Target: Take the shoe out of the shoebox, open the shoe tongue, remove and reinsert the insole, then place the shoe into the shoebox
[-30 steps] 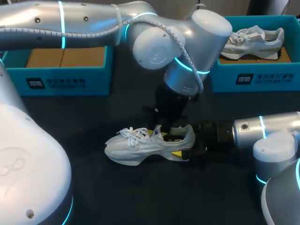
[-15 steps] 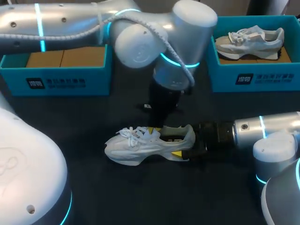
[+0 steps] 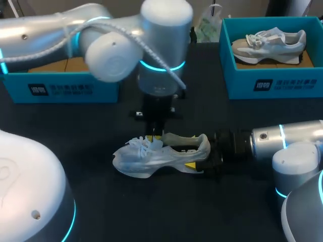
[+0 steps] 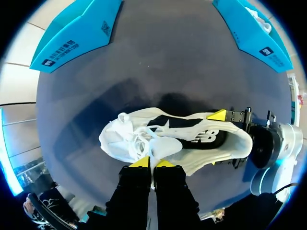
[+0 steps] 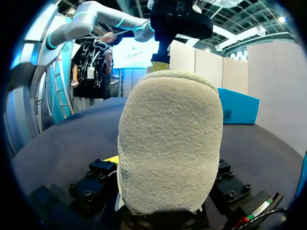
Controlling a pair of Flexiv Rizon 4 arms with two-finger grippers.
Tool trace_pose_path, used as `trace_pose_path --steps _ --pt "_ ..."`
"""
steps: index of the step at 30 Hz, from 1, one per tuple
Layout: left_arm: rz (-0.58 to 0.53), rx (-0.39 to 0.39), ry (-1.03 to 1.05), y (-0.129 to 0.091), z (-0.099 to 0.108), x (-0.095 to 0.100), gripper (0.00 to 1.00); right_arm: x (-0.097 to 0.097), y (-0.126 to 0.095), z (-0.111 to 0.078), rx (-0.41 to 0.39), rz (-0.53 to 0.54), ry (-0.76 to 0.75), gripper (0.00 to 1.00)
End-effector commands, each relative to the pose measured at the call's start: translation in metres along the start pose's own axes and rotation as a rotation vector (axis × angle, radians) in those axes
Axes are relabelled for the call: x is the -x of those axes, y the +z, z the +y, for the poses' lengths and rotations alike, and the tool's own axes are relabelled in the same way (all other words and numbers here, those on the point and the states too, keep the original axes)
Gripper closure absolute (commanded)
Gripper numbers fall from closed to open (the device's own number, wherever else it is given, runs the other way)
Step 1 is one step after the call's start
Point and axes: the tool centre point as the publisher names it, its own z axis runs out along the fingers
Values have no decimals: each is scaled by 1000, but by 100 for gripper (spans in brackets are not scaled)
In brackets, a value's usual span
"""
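1. Here the white shoe (image 3: 156,156) stands upright on the dark surface (image 3: 101,201).
2. It has loose laces (image 4: 139,141), a wavy sole (image 3: 151,169) and a black inside; its rounded heel (image 5: 170,143) is nubbly fabric.
3. The left pincer (image 4: 152,163), tips pressed together, pinches the tongue (image 4: 163,146).
4. The right pincer (image 4: 216,139) clamps the heel from both sides.

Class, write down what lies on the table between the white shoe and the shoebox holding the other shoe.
Nothing: the head view shows only bare black table between the white shoe and that shoebox.
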Motion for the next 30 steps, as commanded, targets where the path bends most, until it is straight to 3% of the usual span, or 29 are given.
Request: trace_pose_path --steps 1,12,24,27,30 --pt "292 -16 6 3 3 13 100 0 0 2 -6 0 1 100" --pt "419 -24 -3 13 -2 27 100 0 0 2 -6 0 1 100" --pt "424 -39 -22 37 2 41 100 0 0 2 -6 0 1 100" --pt "424 -25 -33 43 0 43 91 0 0 2 -6 0 1 100" --pt "417 -27 -40 44 -1 46 75 0 0 2 -6 0 1 100"
